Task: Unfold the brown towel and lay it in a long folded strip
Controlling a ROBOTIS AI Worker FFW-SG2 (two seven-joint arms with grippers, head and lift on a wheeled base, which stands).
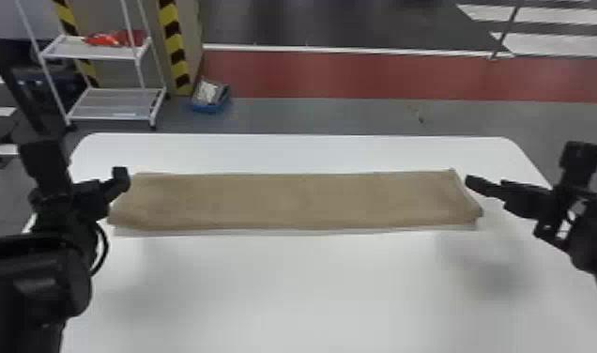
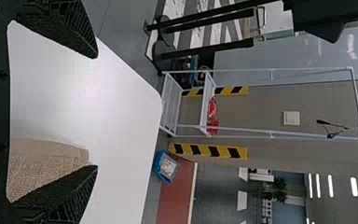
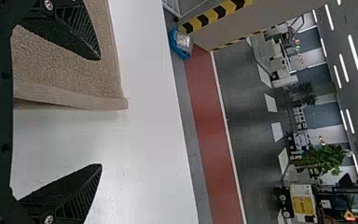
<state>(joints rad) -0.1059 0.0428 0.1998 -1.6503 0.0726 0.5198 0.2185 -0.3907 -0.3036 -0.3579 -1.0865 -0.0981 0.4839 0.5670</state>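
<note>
The brown towel (image 1: 297, 201) lies flat on the white table as a long strip running left to right, with a thin paler edge along its near side. At its left end stands my left gripper (image 1: 119, 180); past its right end is my right gripper (image 1: 476, 183). In the left wrist view the left gripper (image 2: 97, 112) is wide open, one finger overlapping the towel's end (image 2: 46, 163). The right wrist view has the right gripper (image 3: 100, 112) open too, with the towel's corner (image 3: 107, 98) seen between its fingers. Neither grips the cloth.
The white table (image 1: 302, 291) extends in front of and behind the towel. Beyond its far left corner stand a white wire shelf (image 1: 114, 103) and a blue box (image 1: 210, 97) on the floor.
</note>
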